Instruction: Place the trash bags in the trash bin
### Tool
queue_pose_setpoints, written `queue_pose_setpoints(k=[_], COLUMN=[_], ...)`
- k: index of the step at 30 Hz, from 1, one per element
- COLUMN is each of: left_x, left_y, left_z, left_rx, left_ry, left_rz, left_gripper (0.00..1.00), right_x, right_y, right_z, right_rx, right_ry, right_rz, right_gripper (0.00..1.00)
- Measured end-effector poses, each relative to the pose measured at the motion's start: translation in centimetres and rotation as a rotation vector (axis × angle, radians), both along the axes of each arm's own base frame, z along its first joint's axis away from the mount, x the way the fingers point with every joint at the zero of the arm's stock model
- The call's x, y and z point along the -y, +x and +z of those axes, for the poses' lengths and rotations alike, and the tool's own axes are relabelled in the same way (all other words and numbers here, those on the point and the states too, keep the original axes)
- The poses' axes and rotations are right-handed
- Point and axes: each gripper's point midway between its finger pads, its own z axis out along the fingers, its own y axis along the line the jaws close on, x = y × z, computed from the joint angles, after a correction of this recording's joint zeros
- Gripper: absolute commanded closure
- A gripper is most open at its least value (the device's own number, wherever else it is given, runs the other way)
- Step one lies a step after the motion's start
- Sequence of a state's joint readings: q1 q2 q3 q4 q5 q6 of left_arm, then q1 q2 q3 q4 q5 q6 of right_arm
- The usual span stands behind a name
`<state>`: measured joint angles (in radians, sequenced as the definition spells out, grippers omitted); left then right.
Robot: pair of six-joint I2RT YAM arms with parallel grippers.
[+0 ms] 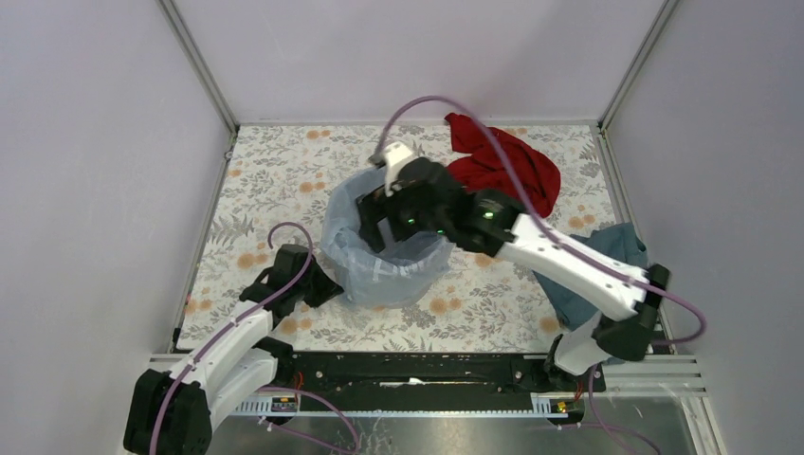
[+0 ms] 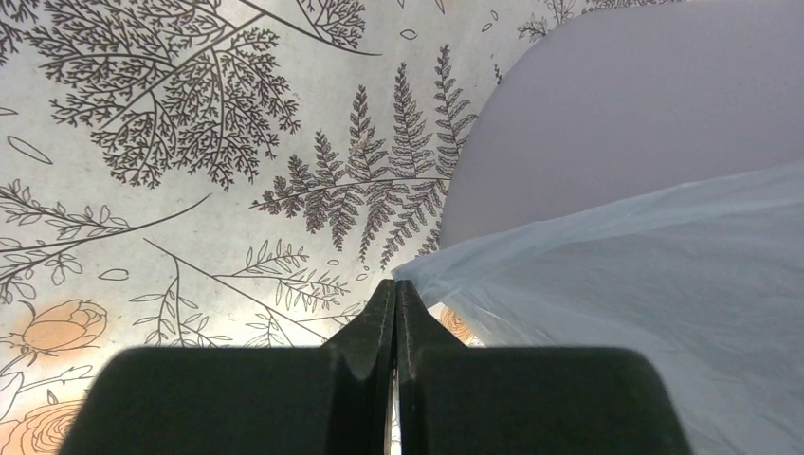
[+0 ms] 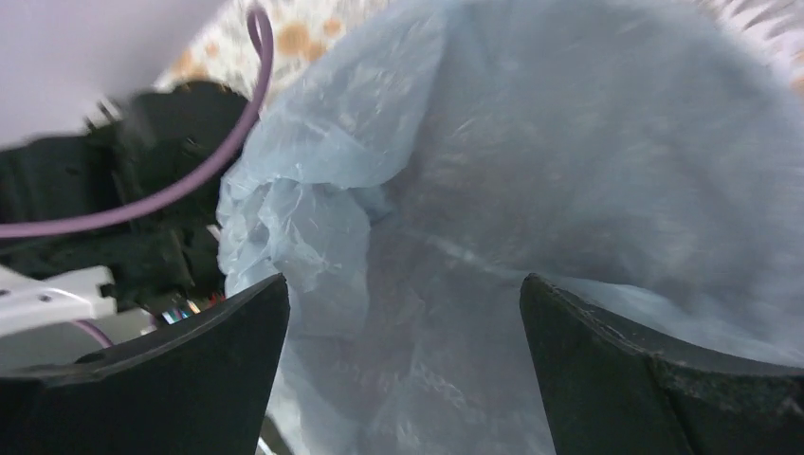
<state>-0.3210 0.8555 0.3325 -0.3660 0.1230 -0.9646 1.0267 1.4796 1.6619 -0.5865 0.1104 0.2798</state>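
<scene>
1. a flat table under a cream floral-printed cover (image 1: 284,171) carries all items.
2. the light-grey round plastic trash bin (image 2: 645,104) stands upright near the table centre. in the top view the bag hides almost all of it.
3. the thin translucent pale-blue plastic trash bag (image 1: 384,275) is draped over the bin rim. its film hangs down the outer wall on the near side and sags into the opening.
4. a crumpled red cloth (image 1: 502,166) lies beyond the bin to the right. a dark teal cloth (image 1: 588,270) lies partly under the right arm. neither is part of this step.
5. the right gripper (image 3: 405,284) is at the bin mouth with its jaws spread wide. film fills the space between and below the fingers, and nothing is clasped.
6. the left gripper (image 2: 395,294) sits low at the near-left side of the bin, jaws pressed together. a corner of the bag runs to a point at the tips, so it reads as pinching the film edge.
7. step in hand, as judged: seating the bag in the bin. the edge is anchored on one side while the middle is worked down. the film is not yet fully inside.
8. next move, as judged: drive the right gripper straight down the bin axis to carry the film deeper. hold tension on the pinched corner. thin film can tear or snag on a finger, and a light bin may slide or tip under side load.
</scene>
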Motion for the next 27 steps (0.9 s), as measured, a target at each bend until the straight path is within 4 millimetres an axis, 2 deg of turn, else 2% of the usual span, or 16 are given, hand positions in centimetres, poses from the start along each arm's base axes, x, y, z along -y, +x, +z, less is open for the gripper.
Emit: queue_pose_setpoints(k=[2,4,7,10,16,21,24,27], left_x=[0.0,0.0,0.0,0.1,0.1,-0.1,-0.2,-0.3], left_y=[0.0,0.1,0.1,0.3,0.4,0.4,0.2,0.2], left_z=[0.1,0.4,0.9,1.6,2.2,2.6,2.5,2.4], left_rx=[0.004,0.009,0.019,0.037,0.053,0.065,0.057,0.056], left_ry=[-0.001,-0.002,-0.002,-0.007,-0.007,0.001,0.008,0.014], left_rz=[0.0,-0.001,-0.005,-0.007,-0.012,-0.014,-0.012,-0.008], left_gripper=[1.0,1.0,1.0,1.0,1.0,1.0,1.0,1.0], right_x=[-1.9,-3.2,-3.5,-3.1,-4.4,-3.7,-2.2,-0.6], right_y=[-0.6,-0.8,-0.5,-0.8,-0.9,-0.7,-0.2,0.6], right_z=[-2.8,-6.5,-11.1,-13.7,-14.6,-14.4,-13.0,-9.7], right_rx=[-0.034,-0.076,-0.124,-0.157,-0.184,-0.181,-0.137,-0.063], right_ry=[-0.072,-0.164,-0.27,-0.327,-0.293,-0.307,-0.33,-0.306], right_rz=[0.034,0.047,0.042,0.042,0.057,0.033,-0.006,-0.049], right_gripper=[0.03,0.02,0.01,0.01,0.0,0.0,0.0,0.0])
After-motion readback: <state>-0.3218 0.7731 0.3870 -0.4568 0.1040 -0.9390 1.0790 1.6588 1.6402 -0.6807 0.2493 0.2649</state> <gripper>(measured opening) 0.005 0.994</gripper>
